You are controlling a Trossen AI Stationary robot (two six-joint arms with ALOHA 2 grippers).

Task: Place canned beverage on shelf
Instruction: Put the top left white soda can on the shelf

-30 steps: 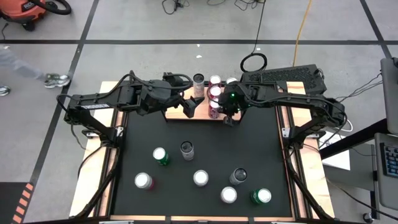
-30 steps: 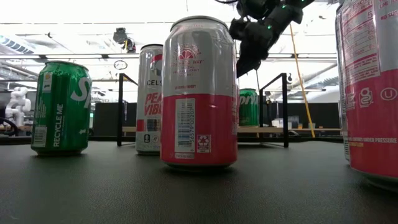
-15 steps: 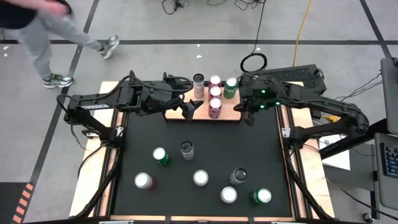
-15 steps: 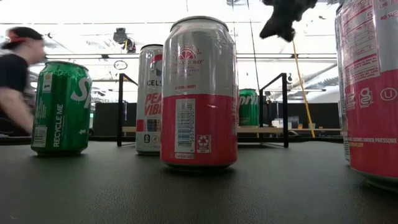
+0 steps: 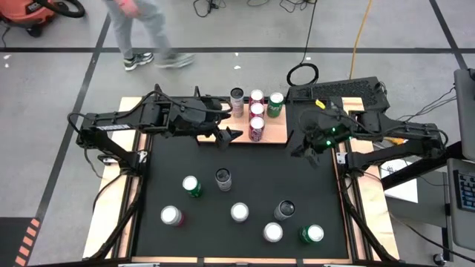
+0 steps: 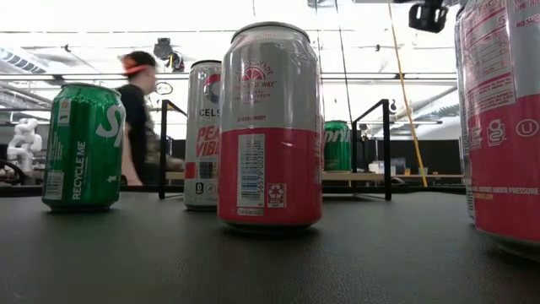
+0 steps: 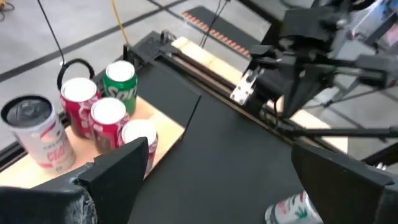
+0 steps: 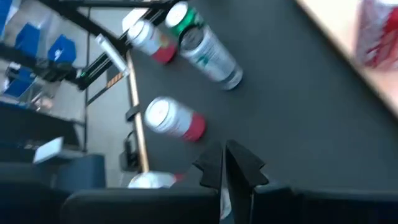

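The shelf (image 5: 276, 130) is a light-brown board at the mat's far edge. Several cans stand upright on it, among them a green can (image 5: 275, 101) at the right of the group. The green can also shows in the left wrist view (image 7: 120, 81). My left gripper (image 5: 227, 137) is open and empty just near of the shelf's left part, its fingers wide apart in the left wrist view (image 7: 217, 155). My right gripper (image 5: 299, 146) is over the mat's right side, clear of the shelf. It is shut and empty in the right wrist view (image 8: 222, 158).
Several cans stand on the black mat (image 5: 252, 167) toward its near edge, among them a green can (image 5: 191, 185), a dark can (image 5: 223, 178) and a pink-and-silver can (image 6: 270, 127). A person (image 5: 141, 30) walks past beyond the far edge.
My right gripper has drawn back from the shelf's right end, going toward the table's right edge and a little toward the near edge. The green can stays upright on the shelf. A person has walked along behind the table.
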